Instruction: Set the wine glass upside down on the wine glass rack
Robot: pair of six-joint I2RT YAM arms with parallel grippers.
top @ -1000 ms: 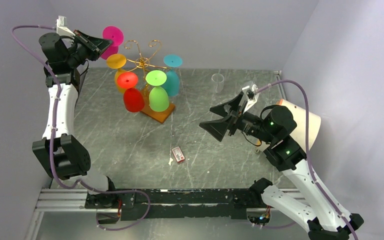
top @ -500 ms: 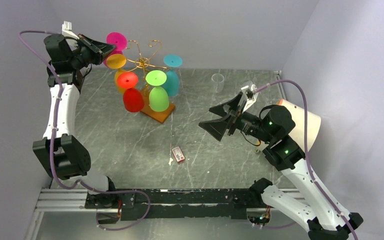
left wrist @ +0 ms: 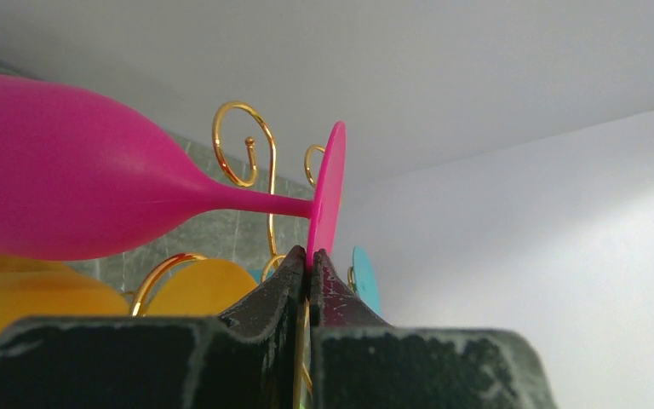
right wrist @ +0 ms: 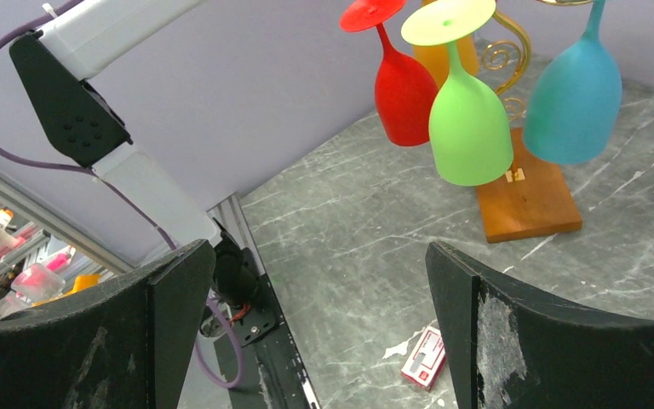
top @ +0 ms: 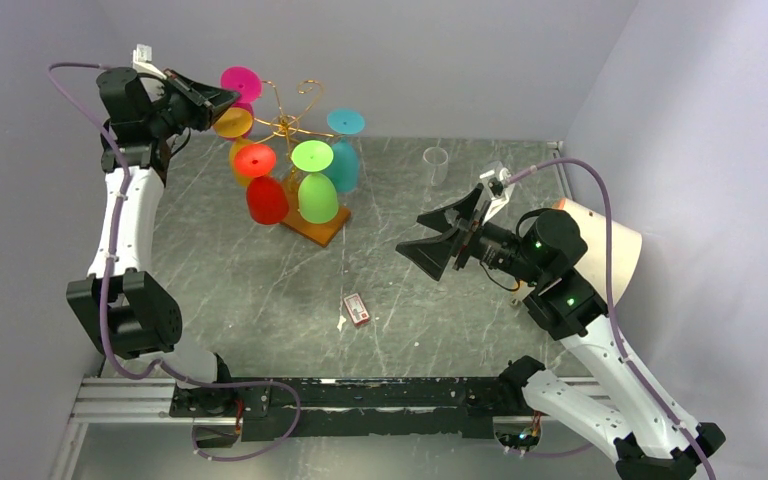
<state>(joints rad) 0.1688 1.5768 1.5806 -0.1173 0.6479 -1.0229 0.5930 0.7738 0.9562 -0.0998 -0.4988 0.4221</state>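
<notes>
Top external | left tool (top: pixel 228 99) raised, pinching pink wine glass (top: pixel 241 82) foot | right tool (top: pixel 410 235) spread, pointing left

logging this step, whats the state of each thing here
pink wine glass: held by its foot edge, not yet hung
left gripper: shut on the pink wine glass
right gripper: open, empty
wine glass rack: upright
red glass: hanging inverted
green glass: hanging inverted
teal glass: hanging inverted
orange glass: hanging inverted
clear cup: upright
red box: lying flat
</notes>
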